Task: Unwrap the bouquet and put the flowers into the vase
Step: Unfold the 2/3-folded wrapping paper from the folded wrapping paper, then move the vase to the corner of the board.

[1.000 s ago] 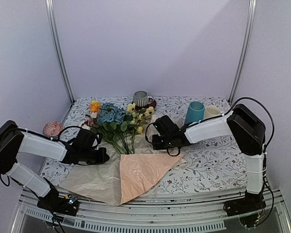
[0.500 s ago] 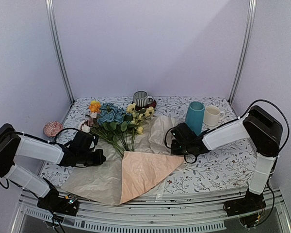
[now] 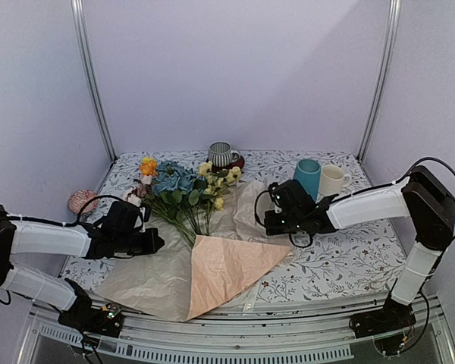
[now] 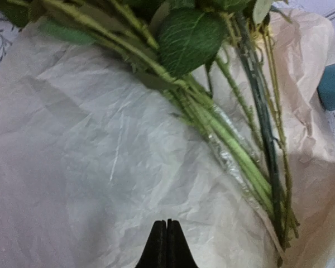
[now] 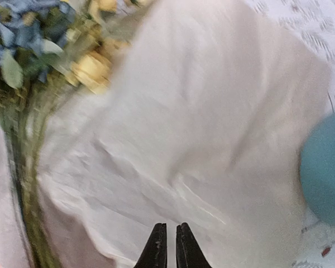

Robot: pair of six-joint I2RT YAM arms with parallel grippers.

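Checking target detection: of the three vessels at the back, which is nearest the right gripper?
The teal vase, tall and handleless, just behind the right gripper; the cream mug stands to its right, the striped cup farther left.

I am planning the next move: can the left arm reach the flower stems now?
Probably yes. The flower stems lie bare on the opened paper, just ahead of the left hand, with only their lower ends under the peach paper flap. The hand is shut, so it must open first.

Striped grey cup (image 3: 222,154) is set at back edge, approx. mid-bench (image 3: 341,258); cream mug (image 3: 333,180) is seen nr back-right corner; pink ball (image 3: 82,201) is parked by left edge.
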